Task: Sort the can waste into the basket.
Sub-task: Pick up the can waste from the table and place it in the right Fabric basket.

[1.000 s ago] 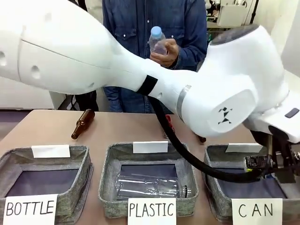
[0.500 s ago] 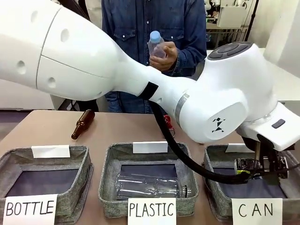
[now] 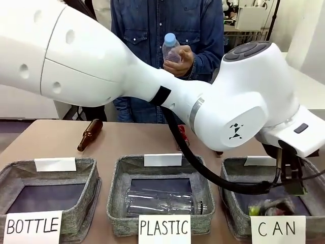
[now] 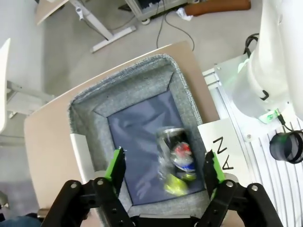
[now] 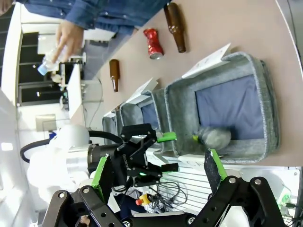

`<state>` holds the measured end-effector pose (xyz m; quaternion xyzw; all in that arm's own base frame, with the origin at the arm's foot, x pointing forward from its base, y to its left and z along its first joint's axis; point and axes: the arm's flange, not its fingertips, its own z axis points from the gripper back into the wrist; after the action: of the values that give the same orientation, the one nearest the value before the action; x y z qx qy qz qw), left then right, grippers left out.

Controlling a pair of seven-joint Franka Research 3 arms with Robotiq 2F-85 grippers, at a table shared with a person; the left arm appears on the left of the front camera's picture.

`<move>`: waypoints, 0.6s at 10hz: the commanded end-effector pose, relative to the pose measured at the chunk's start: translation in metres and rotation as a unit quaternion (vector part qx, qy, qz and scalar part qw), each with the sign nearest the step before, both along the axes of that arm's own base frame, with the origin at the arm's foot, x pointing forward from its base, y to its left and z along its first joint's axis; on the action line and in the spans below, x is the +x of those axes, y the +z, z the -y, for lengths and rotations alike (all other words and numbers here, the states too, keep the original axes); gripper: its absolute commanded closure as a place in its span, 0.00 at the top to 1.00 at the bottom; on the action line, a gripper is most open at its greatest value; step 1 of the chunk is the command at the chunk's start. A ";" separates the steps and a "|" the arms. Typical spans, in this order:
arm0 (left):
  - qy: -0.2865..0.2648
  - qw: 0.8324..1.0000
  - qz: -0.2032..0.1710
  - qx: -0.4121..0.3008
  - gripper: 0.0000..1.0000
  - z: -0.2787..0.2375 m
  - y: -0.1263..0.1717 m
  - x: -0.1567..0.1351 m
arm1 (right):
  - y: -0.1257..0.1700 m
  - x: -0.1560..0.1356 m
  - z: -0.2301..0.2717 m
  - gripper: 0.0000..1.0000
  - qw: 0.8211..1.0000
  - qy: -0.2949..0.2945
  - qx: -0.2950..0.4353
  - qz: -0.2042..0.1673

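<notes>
left gripper [image 4: 163, 165]: jaws spread, empty, held over can basket [image 4: 137, 78], its sign [image 4: 222, 146] cut off. silver-grey can [image 4: 176, 153]: laid inside, blurred, print unreadable. right gripper [image 5: 157, 171]: spread, empty. red can [image 5: 152, 43]: seen on tan table [image 5: 236, 19], beside brown bottle [image 5: 174, 20].

Tan surface [image 3: 132, 140] has three grey baskets lined up along the near edge: BOTTLE basket [image 3: 91, 173], PLASTIC basket [image 3: 118, 203], CAN basket [image 3: 231, 213]. Behind them a brown bottle [image 3: 90, 133] lies at the left, and a red can [image 5: 152, 43] lies beside a second brown bottle [image 5: 174, 20] further right.
</notes>
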<state>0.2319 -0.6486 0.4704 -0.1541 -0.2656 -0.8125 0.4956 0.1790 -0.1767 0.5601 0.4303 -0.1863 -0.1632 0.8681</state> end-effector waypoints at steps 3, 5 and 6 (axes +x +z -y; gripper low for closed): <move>0.037 0.999 0.002 -0.014 1.00 -0.012 0.007 0.001 | 0.002 0.003 0.001 1.00 1.000 -0.004 0.003 0.008; 0.028 0.999 -0.028 0.031 1.00 -0.051 0.051 -0.014 | 0.002 0.003 0.001 1.00 1.000 -0.004 0.003 0.008; 0.016 0.998 -0.026 0.047 1.00 -0.100 0.092 -0.027 | 0.002 0.003 0.001 1.00 1.000 -0.004 0.003 0.008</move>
<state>0.2185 -0.6170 0.5165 -0.1547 -0.2415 -0.8014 0.5249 0.1789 -0.1769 0.5602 0.4303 -0.1865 -0.1633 0.8680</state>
